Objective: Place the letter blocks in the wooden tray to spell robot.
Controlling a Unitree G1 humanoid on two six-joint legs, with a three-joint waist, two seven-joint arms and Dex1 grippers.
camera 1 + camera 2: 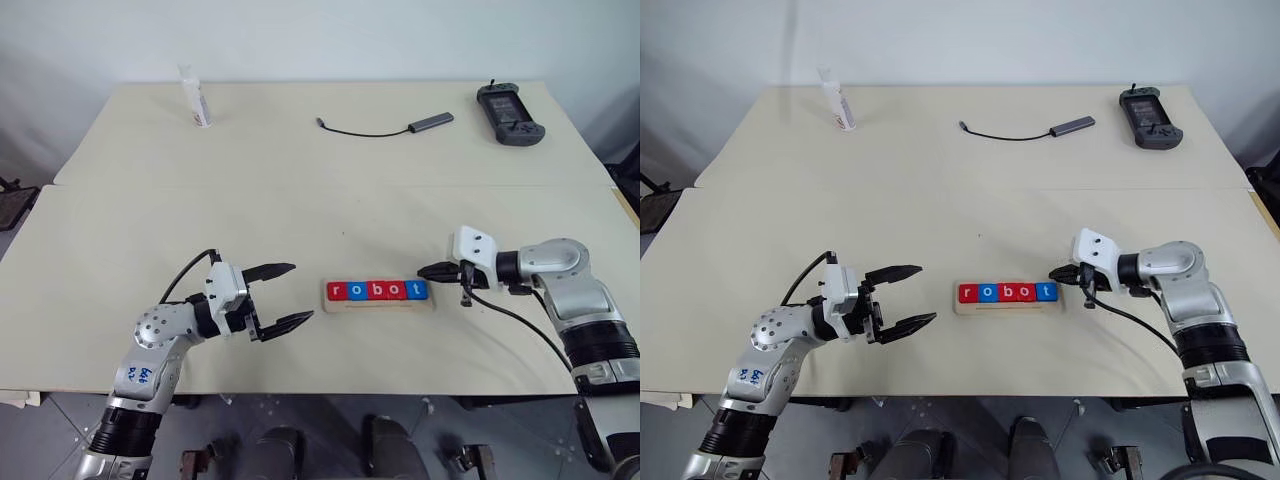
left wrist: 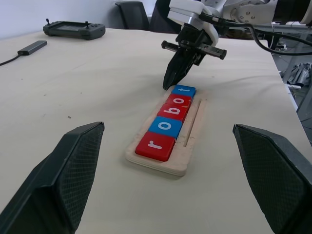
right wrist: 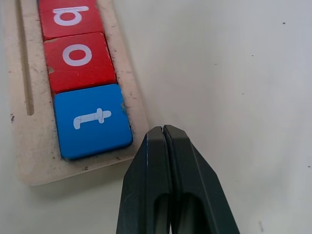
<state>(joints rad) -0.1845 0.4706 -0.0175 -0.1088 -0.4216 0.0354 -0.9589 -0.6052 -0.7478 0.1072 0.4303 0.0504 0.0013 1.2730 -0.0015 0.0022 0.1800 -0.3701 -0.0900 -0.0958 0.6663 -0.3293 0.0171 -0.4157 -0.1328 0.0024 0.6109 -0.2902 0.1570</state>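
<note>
Five letter blocks (image 1: 377,290), red-blue-red-red-blue, spell robot in the wooden tray (image 1: 380,304).

Five letter blocks (image 1: 377,290) spell "robot" flat in the wooden tray (image 1: 380,304).

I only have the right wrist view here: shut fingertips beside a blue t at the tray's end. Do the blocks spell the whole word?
Observer: Yes. The letter blocks read r, o, b, o, t in the wooden tray.
Reviewer: Which colours?
Observer: Red r, blue o, red b, red o, blue t.
Reviewer: Where's the other arm?
Observer: The left gripper is open, apart from the tray's r end.
Reviewer: Is the right one holding anything?
Observer: No. The right gripper is shut on nothing, its tips at the t end.
</note>
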